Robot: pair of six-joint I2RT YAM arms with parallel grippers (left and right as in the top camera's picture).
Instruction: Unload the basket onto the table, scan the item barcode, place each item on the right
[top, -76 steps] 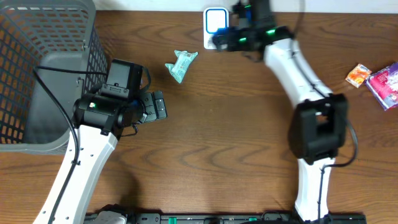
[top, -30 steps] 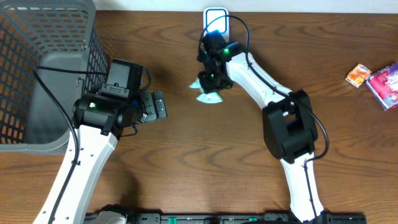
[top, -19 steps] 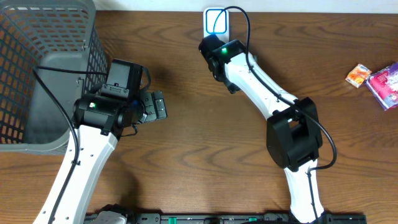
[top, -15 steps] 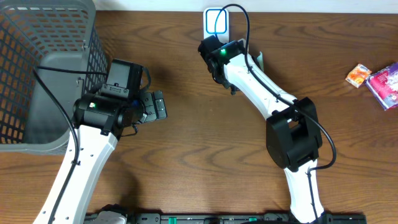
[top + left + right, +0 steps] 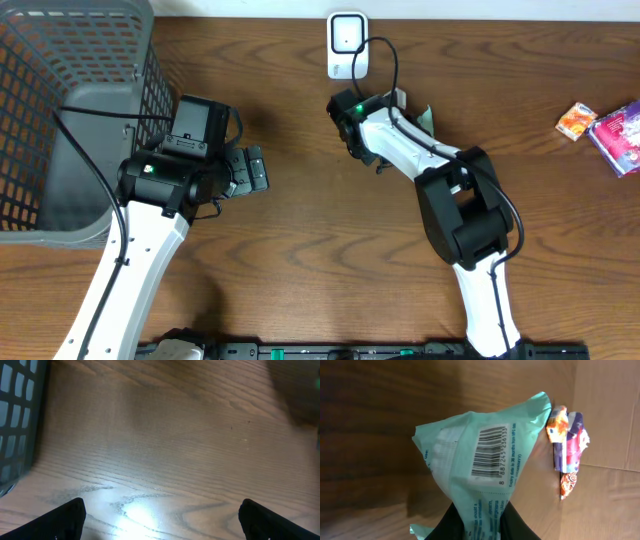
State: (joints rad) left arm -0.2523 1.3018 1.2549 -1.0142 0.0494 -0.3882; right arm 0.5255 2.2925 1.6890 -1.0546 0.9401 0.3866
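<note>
Near the scanner, your right gripper pinches the mint packet by one end; turn its barcode squarely toward the scanner window. Your left gripper hangs wide open.

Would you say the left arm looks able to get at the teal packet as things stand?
Probably not freely: the teal packet is clamped in the right gripper, and the right arm lies between it and the left gripper, which hangs open over the table.
</note>
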